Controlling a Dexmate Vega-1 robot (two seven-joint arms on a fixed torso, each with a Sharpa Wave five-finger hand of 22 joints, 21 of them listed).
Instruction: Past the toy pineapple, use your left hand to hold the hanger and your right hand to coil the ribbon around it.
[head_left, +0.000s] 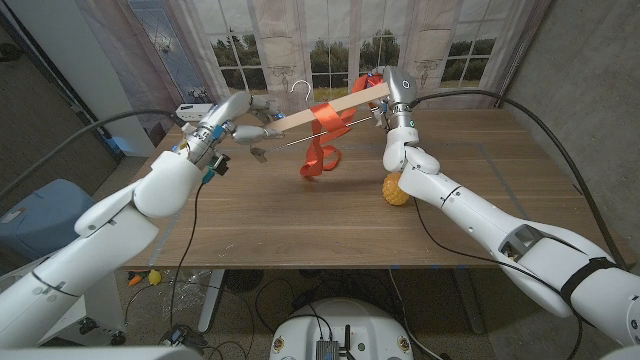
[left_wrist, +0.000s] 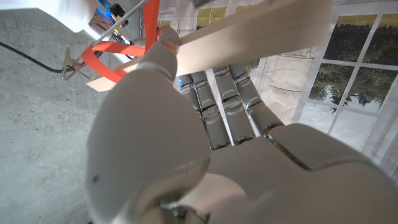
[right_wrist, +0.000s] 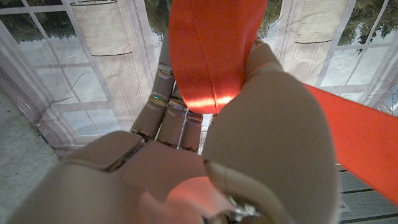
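My left hand grips the left end of a wooden hanger, which is held in the air and slopes up to the right, its metal hook on top. An orange ribbon is wrapped around the bar near its middle and hangs in loops toward the table. My right hand holds the ribbon at the hanger's right end. The yellow toy pineapple lies on the table beside my right forearm. In the left wrist view my left hand clasps the hanger, with the ribbon beyond it. In the right wrist view my right hand pinches the ribbon.
A metal clip dangles from the hanger's lower wire near my left hand. Small blue and white objects sit at the wooden table's back left corner. Curtained windows stand behind, and a blue chair is at the left.
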